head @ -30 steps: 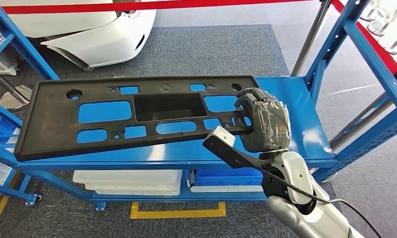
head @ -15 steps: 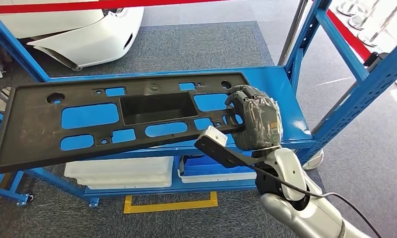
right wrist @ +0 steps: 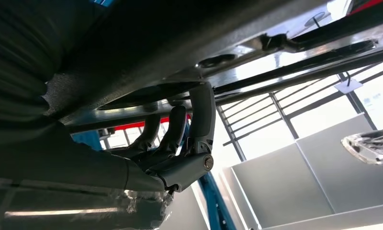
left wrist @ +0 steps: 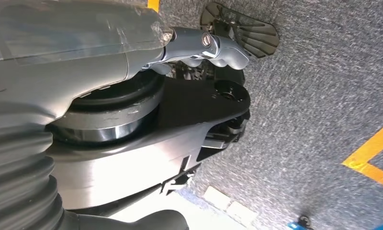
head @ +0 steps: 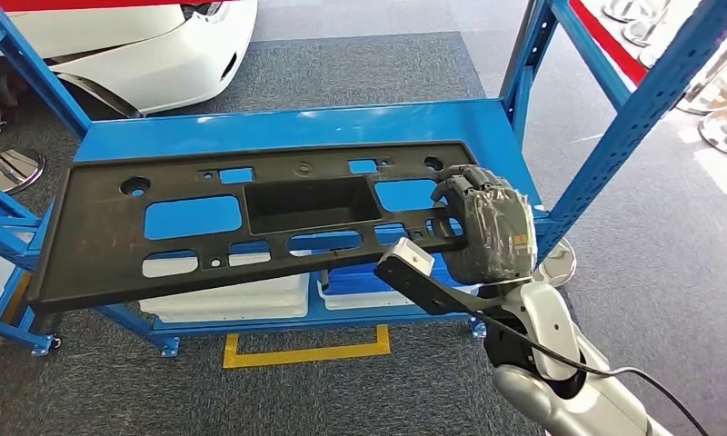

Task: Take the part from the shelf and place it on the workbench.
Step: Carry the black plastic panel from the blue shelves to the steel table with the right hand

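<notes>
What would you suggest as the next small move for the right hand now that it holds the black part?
Probably carry it a little further back from the shelf. The right hand grips the black part by one end, and its far edge seems to lie over the blue shelf top, so it may not be clear for turning yet.

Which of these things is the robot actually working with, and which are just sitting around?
In the job:
black part
right hand, gripping the part's end
blue shelf

Just lying about:
white car bumper
white bins and blue bin on the lower level
yellow floor tape
</notes>
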You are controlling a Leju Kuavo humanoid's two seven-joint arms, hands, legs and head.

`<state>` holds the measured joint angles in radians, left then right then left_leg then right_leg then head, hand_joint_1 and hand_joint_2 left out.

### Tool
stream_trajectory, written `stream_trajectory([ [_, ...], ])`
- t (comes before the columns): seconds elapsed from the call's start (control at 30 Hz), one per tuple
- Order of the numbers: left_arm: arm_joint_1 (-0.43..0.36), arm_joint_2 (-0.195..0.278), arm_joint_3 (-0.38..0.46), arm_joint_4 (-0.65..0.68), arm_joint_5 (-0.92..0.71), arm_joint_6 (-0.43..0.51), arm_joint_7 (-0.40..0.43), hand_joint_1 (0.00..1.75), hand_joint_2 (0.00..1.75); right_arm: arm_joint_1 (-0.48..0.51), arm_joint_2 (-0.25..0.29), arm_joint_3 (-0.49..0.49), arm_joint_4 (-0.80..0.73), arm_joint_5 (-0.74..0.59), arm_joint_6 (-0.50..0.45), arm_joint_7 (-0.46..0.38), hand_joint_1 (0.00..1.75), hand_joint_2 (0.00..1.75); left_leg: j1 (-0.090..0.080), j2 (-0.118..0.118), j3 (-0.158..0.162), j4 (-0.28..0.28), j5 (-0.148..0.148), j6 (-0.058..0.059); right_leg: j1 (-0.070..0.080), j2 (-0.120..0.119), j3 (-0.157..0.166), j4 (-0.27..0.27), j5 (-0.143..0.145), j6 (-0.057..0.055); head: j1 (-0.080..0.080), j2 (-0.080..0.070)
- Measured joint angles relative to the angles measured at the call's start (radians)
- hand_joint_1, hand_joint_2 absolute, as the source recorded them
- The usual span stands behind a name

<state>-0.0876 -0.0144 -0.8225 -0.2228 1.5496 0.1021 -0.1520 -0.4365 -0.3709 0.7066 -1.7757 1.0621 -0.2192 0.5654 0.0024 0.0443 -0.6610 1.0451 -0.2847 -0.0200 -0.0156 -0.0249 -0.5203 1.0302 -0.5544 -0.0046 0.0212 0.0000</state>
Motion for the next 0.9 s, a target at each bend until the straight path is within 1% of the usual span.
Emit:
stream_trajectory([
  [0.03, 0.000, 0.000, 0.000, 0.000, 0.000, 0.000, 0.000, 0.00, 1.75, 0.000, -0.001, 0.000, 0.000, 0.002, 0.003, 0.001, 1.75, 1.75, 0.002, -0.002, -0.004, 0.006, -0.003, -0.007, 0.000, 0.002, -0.007, 0.000, 0.008, -0.010, -0.002, 0.000],
  [0.07, 0.000, 0.001, 0.000, 0.000, 0.000, -0.001, 0.000, 0.00, 1.75, -0.001, -0.001, 0.000, 0.000, 0.003, 0.007, 0.003, 1.75, 1.75, 0.004, -0.008, -0.012, 0.023, -0.025, -0.014, -0.001, 0.005, -0.016, -0.001, 0.018, -0.020, -0.005, 0.000],
  [0.1, 0.000, 0.001, 0.000, 0.000, 0.000, -0.002, 0.000, 0.00, 1.75, -0.001, -0.001, 0.000, 0.000, 0.004, 0.010, 0.004, 1.75, 1.75, 0.005, -0.016, -0.023, 0.057, -0.065, -0.020, -0.001, 0.007, -0.027, -0.003, 0.030, -0.030, -0.010, 0.000],
  [0.13, -0.001, 0.001, 0.000, 0.000, -0.001, -0.004, 0.000, 0.00, 1.75, -0.001, -0.001, 0.001, -0.001, 0.005, 0.013, 0.005, 1.75, 1.75, 0.007, -0.025, -0.037, 0.109, -0.119, -0.024, 0.000, 0.010, -0.039, -0.003, 0.041, -0.036, -0.017, 0.000],
  [0.17, -0.001, 0.001, 0.000, 0.000, -0.002, -0.005, 0.000, 0.00, 1.75, -0.001, -0.001, 0.001, -0.001, 0.005, 0.016, 0.006, 1.75, 1.75, 0.007, -0.030, -0.049, 0.170, -0.170, -0.027, 0.002, 0.014, -0.053, -0.003, 0.053, -0.040, -0.024, 0.000],
  [0.2, -0.002, 0.001, 0.000, 0.000, -0.002, -0.006, 0.000, 0.00, 1.75, -0.001, -0.001, 0.001, 0.000, 0.006, 0.018, 0.008, 1.75, 1.75, 0.007, -0.033, -0.055, 0.229, -0.204, -0.028, 0.004, 0.018, -0.067, -0.002, 0.064, -0.042, -0.030, 0.000],
  [0.23, -0.002, 0.001, -0.001, 0.000, -0.003, -0.007, 0.000, 0.00, 1.75, -0.001, -0.001, 0.001, -0.001, 0.006, 0.019, 0.010, 1.75, 1.75, 0.007, -0.034, -0.051, 0.267, -0.212, -0.027, 0.007, 0.024, -0.082, -0.001, 0.076, -0.042, -0.033, 0.000],
  [0.27, -0.002, 0.001, -0.001, 0.000, -0.004, -0.007, 0.000, 0.00, 1.75, -0.001, -0.002, 0.001, -0.001, 0.006, 0.020, 0.013, 1.75, 1.75, 0.007, -0.035, -0.034, 0.278, -0.198, -0.024, 0.009, 0.030, -0.098, -0.001, 0.089, -0.042, -0.036, 0.000],
  [0.3, -0.002, 0.001, -0.001, 0.000, -0.006, -0.007, 0.000, 0.00, 1.75, -0.001, -0.002, 0.001, -0.001, 0.006, 0.021, 0.016, 1.75, 1.75, 0.006, -0.037, -0.002, 0.257, -0.171, -0.019, 0.011, 0.036, -0.113, 0.000, 0.101, -0.041, -0.038, 0.000],
  [0.33, -0.003, 0.002, -0.002, 0.000, -0.007, -0.007, 0.001, 0.00, 1.75, -0.001, -0.002, 0.001, -0.001, 0.007, 0.022, 0.019, 1.75, 1.75, 0.005, -0.046, 0.045, 0.204, -0.147, -0.010, 0.013, 0.042, -0.127, 0.000, 0.113, -0.039, -0.041, 0.000],
  [0.37, -0.003, 0.002, -0.002, 0.000, -0.008, -0.008, 0.002, 0.00, 1.75, -0.001, -0.002, 0.001, -0.002, 0.007, 0.022, 0.022, 1.75, 1.75, 0.001, -0.060, 0.103, 0.130, -0.139, 0.000, 0.015, 0.047, -0.137, 0.000, 0.124, -0.037, -0.043, 0.000],
  [0.4, -0.004, 0.002, -0.003, 0.000, -0.009, -0.009, 0.003, 0.00, 1.75, 0.000, -0.003, 0.000, -0.003, 0.008, 0.023, 0.024, 1.75, 1.75, -0.001, -0.071, 0.154, 0.055, -0.142, 0.008, 0.015, 0.052, -0.146, 0.000, 0.136, -0.032, -0.044, 0.000],
  [0.43, -0.005, 0.002, -0.003, 0.000, -0.010, -0.010, 0.004, 0.00, 1.75, 0.000, -0.003, 0.000, -0.003, 0.009, 0.023, 0.025, 1.75, 1.75, -0.004, -0.080, 0.189, -0.002, -0.148, 0.014, 0.014, 0.055, -0.151, -0.003, 0.148, -0.027, -0.043, 0.000],
  [0.47, -0.006, 0.003, -0.004, 0.000, -0.010, -0.011, 0.005, 0.00, 1.75, 0.001, -0.003, 0.000, -0.004, 0.009, 0.024, 0.026, 1.75, 1.75, -0.009, -0.082, 0.205, -0.037, -0.152, 0.019, 0.012, 0.058, -0.155, -0.007, 0.161, -0.020, -0.042, 0.000],
  [0.5, -0.007, 0.002, -0.004, 0.000, -0.010, -0.012, 0.006, 0.00, 1.75, 0.002, -0.003, 0.000, -0.005, 0.009, 0.024, 0.026, 1.75, 1.75, -0.010, -0.078, 0.202, -0.050, -0.145, 0.022, 0.010, 0.062, -0.158, -0.013, 0.175, -0.012, -0.041, 0.000],
  [0.53, -0.008, 0.001, -0.004, 0.000, -0.011, -0.013, 0.006, 0.00, 1.75, 0.004, -0.004, -0.001, -0.005, 0.009, 0.025, 0.027, 1.75, 1.75, -0.011, -0.071, 0.193, -0.054, -0.131, 0.026, 0.008, 0.064, -0.164, -0.014, 0.178, -0.006, -0.041, 0.000],
  [0.57, -0.008, 0.000, -0.005, 0.000, -0.011, -0.013, 0.007, 0.00, 1.75, 0.006, -0.005, -0.001, -0.005, 0.009, 0.026, 0.027, 1.75, 1.75, -0.010, -0.064, 0.182, -0.060, -0.117, 0.032, 0.008, 0.063, -0.172, -0.006, 0.163, -0.001, -0.040, 0.000],
  [0.6, -0.008, -0.001, -0.005, 0.000, -0.011, -0.013, 0.008, 0.00, 1.75, 0.008, -0.006, -0.001, -0.005, 0.009, 0.027, 0.027, 1.75, 1.75, -0.008, -0.056, 0.168, -0.064, -0.102, 0.038, 0.008, 0.057, -0.183, 0.022, 0.124, 0.003, -0.036, 0.000],
  [0.63, -0.007, -0.002, -0.005, 0.000, -0.011, -0.013, 0.008, 0.00, 1.75, 0.009, -0.007, -0.001, -0.005, 0.009, 0.027, 0.027, 1.75, 1.75, -0.006, -0.048, 0.151, -0.065, -0.089, 0.043, 0.007, 0.049, -0.197, 0.068, 0.068, 0.005, -0.030, 0.000],
  [0.67, -0.007, -0.002, -0.005, 0.000, -0.011, -0.013, 0.009, 0.00, 1.75, 0.009, -0.007, 0.000, -0.006, 0.009, 0.028, 0.028, 1.75, 1.75, -0.007, -0.043, 0.134, -0.062, -0.078, 0.047, 0.006, 0.041, -0.209, 0.129, 0.010, 0.007, -0.024, 0.000],
  [0.7, -0.007, -0.002, -0.005, 0.000, -0.011, -0.013, 0.009, 0.00, 1.75, 0.009, -0.007, 0.000, -0.006, 0.009, 0.029, 0.028, 1.75, 1.75, -0.008, -0.037, 0.115, -0.059, -0.066, 0.048, 0.005, 0.036, -0.219, 0.197, -0.034, 0.009, -0.018, 0.000],
  [0.73, -0.007, -0.002, -0.005, 0.000, -0.011, -0.014, 0.009, 0.00, 1.75, 0.009, -0.007, 0.000, -0.006, 0.009, 0.031, 0.028, 1.75, 1.75, -0.008, -0.031, 0.097, -0.055, -0.055, 0.049, 0.004, 0.035, -0.223, 0.254, -0.052, 0.012, -0.015, 0.000],
  [0.77, -0.007, -0.002, -0.005, 0.000, -0.010, -0.015, 0.009, 0.00, 1.75, 0.009, -0.007, 0.000, -0.006, 0.009, 0.032, 0.028, 1.75, 1.75, -0.008, -0.024, 0.078, -0.050, -0.044, 0.047, 0.003, 0.034, -0.218, 0.291, -0.040, 0.015, -0.011, 0.000],
  [0.8, -0.007, -0.002, -0.005, 0.000, -0.010, -0.015, 0.009, 0.00, 1.75, 0.009, -0.007, 0.000, -0.005, 0.009, 0.033, 0.028, 1.75, 1.75, -0.007, -0.017, 0.058, -0.042, -0.034, 0.045, 0.002, 0.032, -0.200, 0.300, -0.007, 0.017, -0.007, 0.000],
  [0.83, -0.008, -0.002, -0.005, 0.000, -0.010, -0.016, 0.009, 0.00, 1.75, 0.009, -0.007, 0.000, -0.005, 0.009, 0.034, 0.028, 1.75, 1.75, -0.006, -0.011, 0.038, -0.033, -0.025, 0.042, 0.001, 0.028, -0.168, 0.278, 0.031, 0.020, -0.004, 0.000],
  [0.87, -0.009, -0.002, -0.005, 0.000, -0.010, -0.016, 0.009, 0.00, 1.75, 0.009, -0.007, 0.000, -0.006, 0.009, 0.034, 0.028, 1.75, 1.75, -0.006, -0.006, 0.019, -0.021, -0.018, 0.038, 0.000, 0.019, -0.120, 0.223, 0.052, 0.023, 0.000, 0.000],
  [0.9, -0.010, -0.002, -0.005, 0.000, -0.010, -0.016, 0.009, 0.00, 1.75, 0.009, -0.007, 0.000, -0.006, 0.009, 0.034, 0.028, 1.75, 1.75, -0.006, -0.002, 0.002, -0.008, -0.012, 0.034, 0.002, 0.007, -0.065, 0.147, 0.044, 0.024, 0.005, 0.000],
])
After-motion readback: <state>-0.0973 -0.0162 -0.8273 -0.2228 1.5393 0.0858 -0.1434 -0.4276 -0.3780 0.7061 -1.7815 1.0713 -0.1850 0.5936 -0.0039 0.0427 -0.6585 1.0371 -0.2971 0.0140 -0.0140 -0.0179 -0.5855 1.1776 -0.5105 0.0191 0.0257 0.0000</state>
